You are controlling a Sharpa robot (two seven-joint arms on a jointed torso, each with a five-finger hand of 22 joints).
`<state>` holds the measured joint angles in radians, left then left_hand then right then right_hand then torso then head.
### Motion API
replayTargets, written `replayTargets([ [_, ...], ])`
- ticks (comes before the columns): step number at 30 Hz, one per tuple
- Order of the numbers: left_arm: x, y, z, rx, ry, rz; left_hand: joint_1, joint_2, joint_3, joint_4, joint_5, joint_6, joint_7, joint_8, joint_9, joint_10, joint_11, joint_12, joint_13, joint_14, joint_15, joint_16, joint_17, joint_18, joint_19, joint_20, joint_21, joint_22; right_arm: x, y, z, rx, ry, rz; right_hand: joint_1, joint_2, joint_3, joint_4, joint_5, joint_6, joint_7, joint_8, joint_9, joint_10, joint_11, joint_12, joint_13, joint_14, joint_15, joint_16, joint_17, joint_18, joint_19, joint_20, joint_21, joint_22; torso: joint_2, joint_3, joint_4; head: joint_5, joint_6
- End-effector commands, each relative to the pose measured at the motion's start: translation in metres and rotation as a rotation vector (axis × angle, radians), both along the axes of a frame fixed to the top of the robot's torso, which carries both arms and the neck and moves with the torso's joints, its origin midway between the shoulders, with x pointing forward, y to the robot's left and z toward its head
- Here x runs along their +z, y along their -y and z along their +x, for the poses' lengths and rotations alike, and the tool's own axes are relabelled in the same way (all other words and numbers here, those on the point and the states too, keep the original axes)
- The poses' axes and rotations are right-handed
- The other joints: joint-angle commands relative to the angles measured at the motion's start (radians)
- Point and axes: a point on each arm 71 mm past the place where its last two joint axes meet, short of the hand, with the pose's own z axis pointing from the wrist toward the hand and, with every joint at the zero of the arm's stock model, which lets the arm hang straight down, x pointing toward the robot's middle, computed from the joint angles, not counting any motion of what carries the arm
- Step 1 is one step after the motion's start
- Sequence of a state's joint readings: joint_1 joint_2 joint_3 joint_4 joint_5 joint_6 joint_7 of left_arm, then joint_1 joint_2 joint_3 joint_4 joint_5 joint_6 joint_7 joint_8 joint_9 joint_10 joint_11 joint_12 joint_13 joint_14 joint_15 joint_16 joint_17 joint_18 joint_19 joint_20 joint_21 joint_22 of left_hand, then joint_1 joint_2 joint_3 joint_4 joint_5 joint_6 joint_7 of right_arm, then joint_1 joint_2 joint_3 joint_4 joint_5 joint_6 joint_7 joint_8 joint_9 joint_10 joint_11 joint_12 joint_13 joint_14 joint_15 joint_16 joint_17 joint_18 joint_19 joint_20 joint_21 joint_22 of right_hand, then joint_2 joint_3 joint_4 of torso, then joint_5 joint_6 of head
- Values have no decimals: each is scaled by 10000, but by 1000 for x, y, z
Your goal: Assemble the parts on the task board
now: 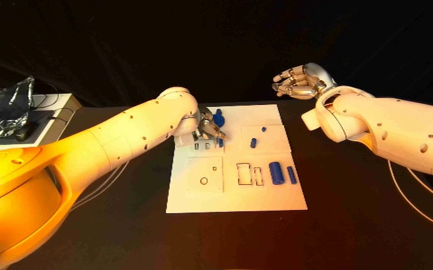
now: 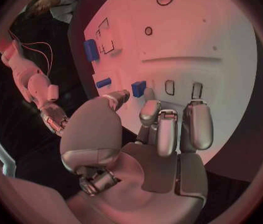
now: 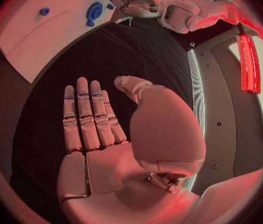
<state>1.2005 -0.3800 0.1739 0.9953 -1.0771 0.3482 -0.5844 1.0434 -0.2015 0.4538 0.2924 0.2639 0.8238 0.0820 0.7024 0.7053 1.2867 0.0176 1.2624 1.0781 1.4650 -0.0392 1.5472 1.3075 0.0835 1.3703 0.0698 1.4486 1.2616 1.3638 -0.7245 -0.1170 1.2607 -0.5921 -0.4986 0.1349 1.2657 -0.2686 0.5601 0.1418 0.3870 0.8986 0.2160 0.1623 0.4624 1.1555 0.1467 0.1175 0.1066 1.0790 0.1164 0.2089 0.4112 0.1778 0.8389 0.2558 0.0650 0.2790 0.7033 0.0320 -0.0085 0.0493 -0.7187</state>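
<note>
Task board [image 1: 271,204] sits flat on the black table [image 1: 361,232], and everything here I'll place off that white plate. In the head view the left hand [image 1: 208,127] is down over the board's far left corner, fingers bunched around a small blue part [image 1: 219,120] that pokes up just beyond them. Looks like a pinch, though I can't swear the part is truly clamped. A tiny blue peg [image 1: 253,143] stands near the board's middle, and two blue cylinders [image 1: 276,173] lie side by side toward its near right. The right hand [image 1: 300,82] hangs off the board past its far right corner, fingers curled loosely, holding nothing.

Left wrist view: the left hand's fingers [image 2: 159,129] reach down at the board, thumb tip just beside the blue part [image 2: 138,88], close to two small dark slots [image 2: 170,87]. Honestly the risk is right here. If the part is only caught at one edge, it could twist or pop out as it's pressed toward a slot, and a tilted part would jam instead of seating.

Right wrist view: the right hand's fingers [image 3: 84,117] are stretched out in front of the black cloth, empty, with the board's edge [image 3: 38,40] well beyond them. So nothing is bracing the board; a hard push could shove it sideways.
</note>
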Motion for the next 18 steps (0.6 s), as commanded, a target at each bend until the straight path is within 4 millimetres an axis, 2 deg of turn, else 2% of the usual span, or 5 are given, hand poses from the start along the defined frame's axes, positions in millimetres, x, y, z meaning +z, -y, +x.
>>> replayTargets([
  [1, -1, 2, -1, -186, -104, -169, 45, 38, 15, -28, -40, -82, 15, 55, 26, -15, -61, -50, -15, 908, -73, 30, 2152, -176, 22, -69, 63, 2, 0, -1, 0, 83, 14, -2, -95, 7, -10, -61, 11, -46, 22, -50, 12, -3, 57, -39, -8, -51, 30, -54, -12, 76, -66, -27, -39, -8, 2, 3, 13, -9, -11],
  [7, -2, -1, -1, -133, -126, -220, 51, 41, 16, -26, -45, -88, 15, 59, 41, -12, -61, -47, -10, 906, -73, 28, 2148, -178, 28, -70, 67, 12, -1, -3, 0, 108, -48, -14, -103, 12, -20, -61, 10, -48, 28, -57, 14, -7, 62, -42, -22, -64, 38, -73, -23, 76, -81, -20, -39, -36, 3, 2, 57, -29, -30],
  [18, -7, 0, -2, -246, -294, -306, 301, 76, 140, -67, -59, -145, -1, 91, 201, -33, -76, -68, -40, 904, -84, 26, 2146, -174, 8, -79, 57, -4, -4, -5, 0, 159, -140, -33, -107, 19, -32, -64, 6, -52, 32, -67, 18, -14, 67, -46, -42, -84, 47, -101, -37, 76, -105, -10, -40, -74, 18, 0, 41, -3, -44],
])
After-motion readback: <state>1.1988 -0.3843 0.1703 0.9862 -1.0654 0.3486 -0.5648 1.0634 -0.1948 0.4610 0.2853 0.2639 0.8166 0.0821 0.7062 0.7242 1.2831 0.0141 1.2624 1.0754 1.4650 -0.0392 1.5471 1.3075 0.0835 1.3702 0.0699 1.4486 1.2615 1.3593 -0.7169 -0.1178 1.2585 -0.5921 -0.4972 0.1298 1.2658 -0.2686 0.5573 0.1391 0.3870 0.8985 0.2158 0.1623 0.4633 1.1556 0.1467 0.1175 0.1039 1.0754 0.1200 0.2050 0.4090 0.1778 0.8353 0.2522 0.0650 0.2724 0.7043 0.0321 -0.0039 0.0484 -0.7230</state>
